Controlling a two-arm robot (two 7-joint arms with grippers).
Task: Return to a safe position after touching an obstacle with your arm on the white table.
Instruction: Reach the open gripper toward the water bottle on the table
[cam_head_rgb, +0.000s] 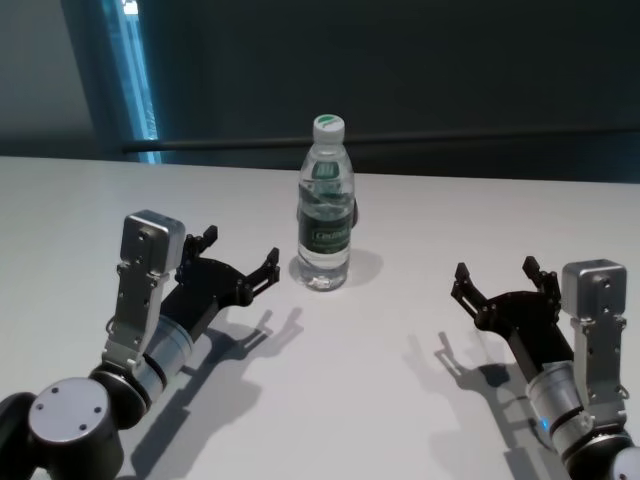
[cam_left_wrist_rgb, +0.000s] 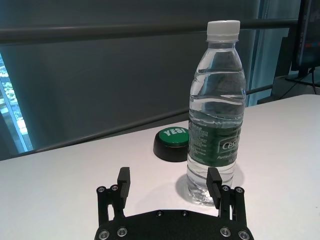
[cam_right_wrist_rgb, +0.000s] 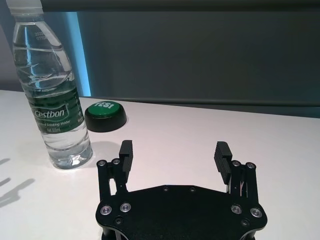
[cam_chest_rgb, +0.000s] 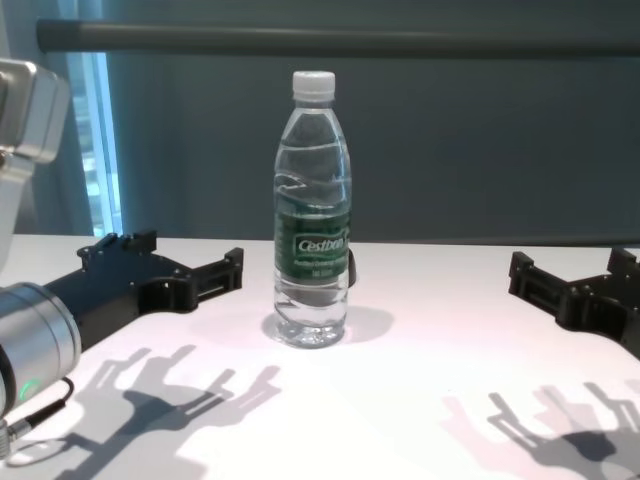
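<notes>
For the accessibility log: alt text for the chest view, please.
A clear water bottle stands upright on the white table, between the open left gripper and open right gripper, neither touching it.

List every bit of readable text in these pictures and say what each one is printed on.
"Cestbon": white lettering on the green label of the water bottle.
"YES!": white lettering on top of the green button behind the bottle.
Small print under the brand name and the faint code near the bottle's neck: too small to read.
The left gripper and right gripper show no lettering.
</notes>
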